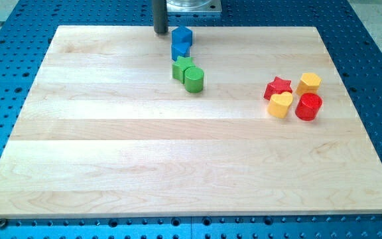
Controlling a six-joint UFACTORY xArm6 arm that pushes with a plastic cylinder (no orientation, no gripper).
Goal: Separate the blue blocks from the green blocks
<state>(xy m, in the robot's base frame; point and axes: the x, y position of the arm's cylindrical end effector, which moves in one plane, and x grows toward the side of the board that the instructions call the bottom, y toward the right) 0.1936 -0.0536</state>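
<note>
Two blue blocks sit near the view's top centre: a blue cube (182,36) and a smaller blue block (179,50) touching it just below. Right under them lie a green star (184,67) and a green cylinder (193,79), touching each other; the star touches the lower blue block. My tip (159,32) stands at the board's top edge, just left of the blue cube, a small gap away.
At the view's right a cluster: a red star (278,87), a yellow hexagon-like block (308,83), a yellow heart (280,104) and a red cylinder (308,106). The wooden board (111,146) lies on a blue perforated table.
</note>
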